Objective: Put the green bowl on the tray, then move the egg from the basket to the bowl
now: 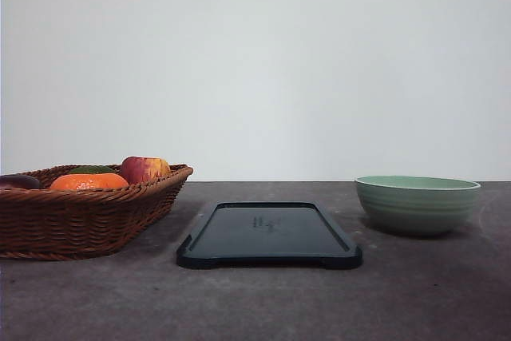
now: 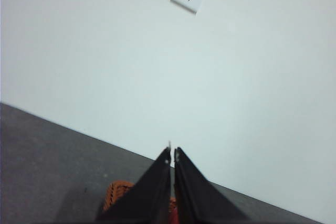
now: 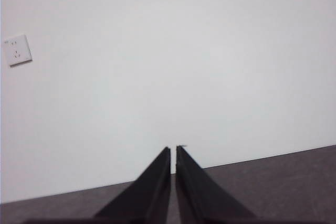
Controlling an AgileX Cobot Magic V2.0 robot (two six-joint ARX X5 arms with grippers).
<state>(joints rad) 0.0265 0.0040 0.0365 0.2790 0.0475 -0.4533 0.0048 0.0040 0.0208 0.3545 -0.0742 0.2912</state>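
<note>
green bowl (image 1: pixel 417 204) on bench, right of tray (image 1: pixel 269 235) | left gripper (image 2: pixel 172 153), right gripper (image 3: pixel 174 149) both closed, empty | risk: unopened jaws nudge bowl (glazed, may slide)

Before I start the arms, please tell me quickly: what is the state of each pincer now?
Left pincer: closed, holding nothing.
Right pincer: closed, holding nothing.
</note>
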